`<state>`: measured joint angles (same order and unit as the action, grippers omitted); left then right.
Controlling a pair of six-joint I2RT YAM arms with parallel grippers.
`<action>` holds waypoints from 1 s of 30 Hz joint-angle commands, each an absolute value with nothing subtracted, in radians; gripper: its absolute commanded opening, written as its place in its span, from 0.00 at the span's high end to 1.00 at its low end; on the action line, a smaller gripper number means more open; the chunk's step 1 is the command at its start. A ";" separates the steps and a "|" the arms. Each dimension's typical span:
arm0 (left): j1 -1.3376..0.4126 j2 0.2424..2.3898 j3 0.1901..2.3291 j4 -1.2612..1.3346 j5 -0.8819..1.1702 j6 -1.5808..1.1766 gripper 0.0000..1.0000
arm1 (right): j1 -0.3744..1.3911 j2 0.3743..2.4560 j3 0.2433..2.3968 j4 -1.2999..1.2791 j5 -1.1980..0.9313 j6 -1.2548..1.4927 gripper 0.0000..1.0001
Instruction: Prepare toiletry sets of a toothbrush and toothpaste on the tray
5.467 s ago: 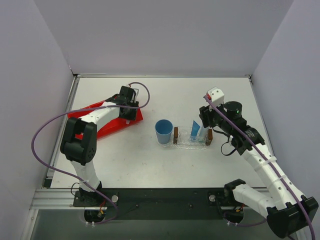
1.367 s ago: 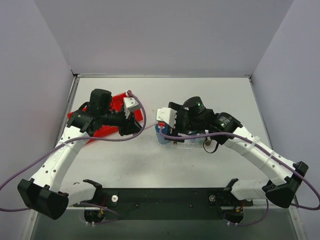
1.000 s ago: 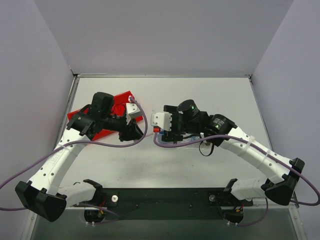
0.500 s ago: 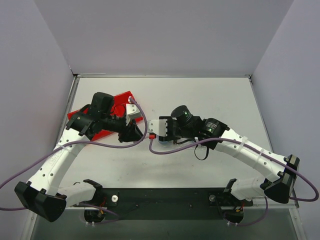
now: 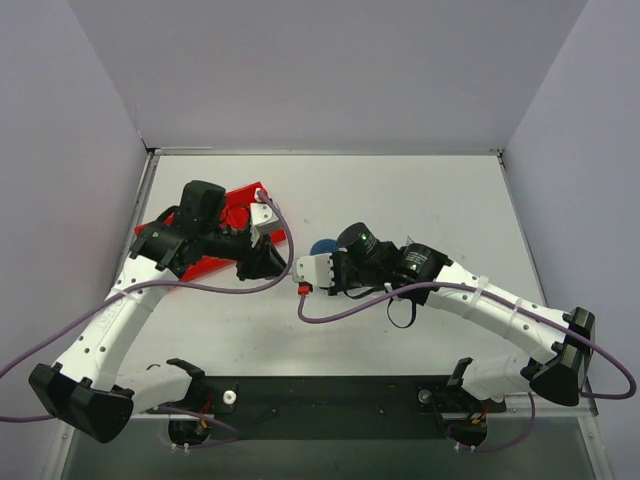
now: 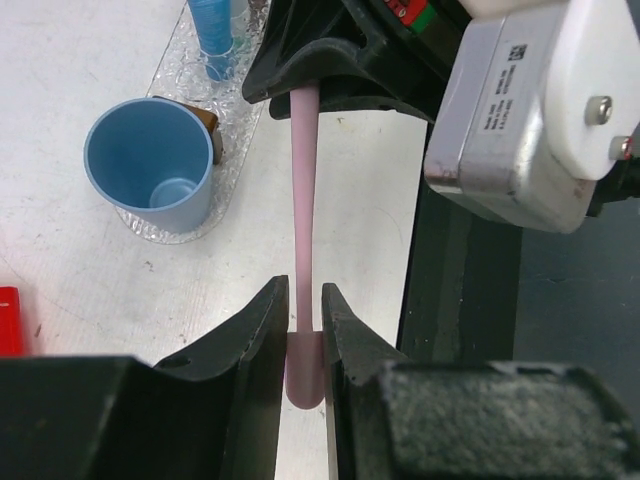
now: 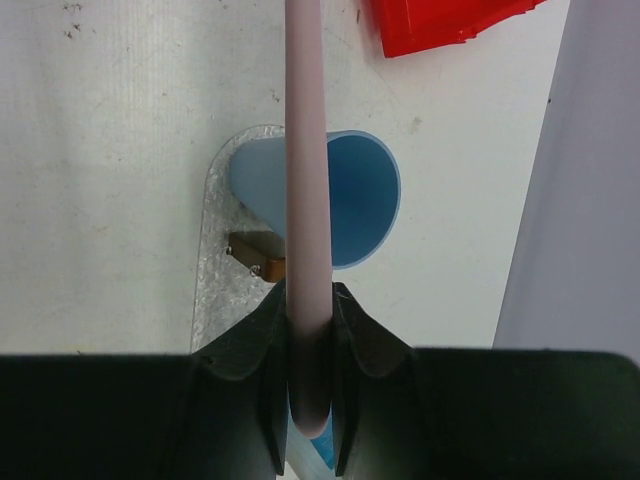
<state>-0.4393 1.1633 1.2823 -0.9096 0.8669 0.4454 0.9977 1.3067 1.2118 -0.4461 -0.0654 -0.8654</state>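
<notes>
Above the table (image 5: 420,190), between the red bin (image 5: 238,208) and the cup (image 6: 150,160), the toothbrush (image 6: 303,200) hangs in the air with a gripper at each end. The left gripper (image 6: 303,295) has its jaws drawn narrow against one rounded end, and the right gripper (image 7: 307,300) pinches the other end just as closely. Both look to be clamped on the stick, so this reads as a handover, and it is not yet on the tray (image 6: 207,128). Which end carries the head I cannot tell. The tray sits just beside the cup, with the blue toothpaste (image 6: 212,30) standing upright in it, and the right arm hides most of it from above. A stick this thin should be very light and fairly stiff, but smooth plastic of that kind can pivot or slide between the pads. A hold near the end leaves the rest free to swing. A hold further along the shaft, square across it, would probably carry it more steadily. One gripper should let go only while the other is firm.
</notes>
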 commanded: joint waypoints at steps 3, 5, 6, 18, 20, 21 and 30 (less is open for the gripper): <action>-0.449 1.163 1.328 -0.885 0.916 0.417 0.80 | 1.003 1.295 1.206 -0.385 -0.026 -0.844 1.00; -0.449 1.164 1.333 -0.868 0.904 0.402 0.69 | 1.006 1.295 1.206 -0.385 -0.025 -0.839 1.00; -0.449 1.161 1.333 -0.859 0.896 0.393 0.60 | 1.006 1.296 1.206 -0.385 -0.025 -0.836 1.00; -0.362 1.071 1.281 -0.511 0.790 0.135 0.30 | 0.993 1.287 1.193 -0.374 -0.008 -0.732 1.00; -0.335 1.058 1.269 -0.456 0.784 0.092 0.29 | 0.967 1.273 1.196 -0.359 -0.017 -0.695 1.00; -0.327 1.054 1.259 -0.436 0.781 0.078 0.28 | 0.957 1.267 1.198 -0.351 -0.018 -0.648 1.00; -0.287 1.043 1.213 -0.169 0.807 -0.152 0.20 | 0.801 1.171 1.190 -0.233 -0.069 -0.365 1.00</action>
<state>-0.2947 1.0473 1.2190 -0.3748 0.7815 -0.0032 0.8562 1.2469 1.2018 -0.3275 -0.0498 -0.5400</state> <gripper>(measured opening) 0.792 0.122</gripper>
